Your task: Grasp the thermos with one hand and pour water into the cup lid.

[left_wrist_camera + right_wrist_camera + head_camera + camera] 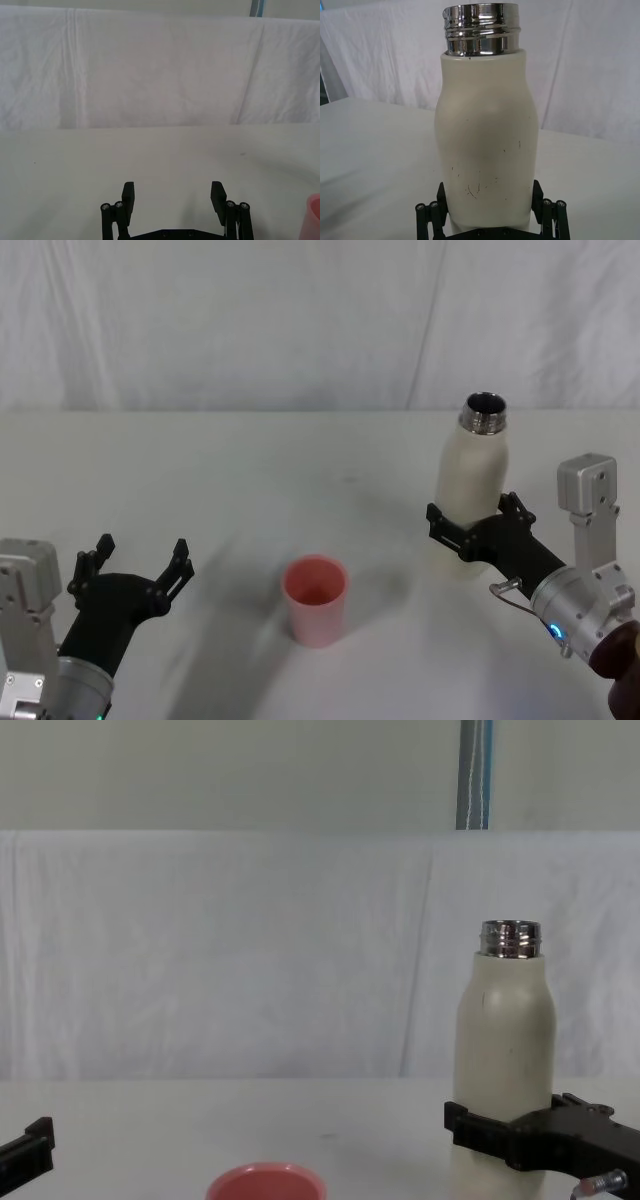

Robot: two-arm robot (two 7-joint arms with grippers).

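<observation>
Left gripper (135, 565) is hovering with fingers spread wide, gripping nothing; the pink cup lid (316, 599) is standing to its right. Farther right, the right gripper (476, 521) is around the upright thermos (474, 475) low on its body, with both fingers still open.

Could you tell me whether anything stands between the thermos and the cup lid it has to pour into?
Nothing visible does. The right gripper is around the thermos, and bare table separates it from the cup lid. The left gripper sits open beyond the lid.
</observation>
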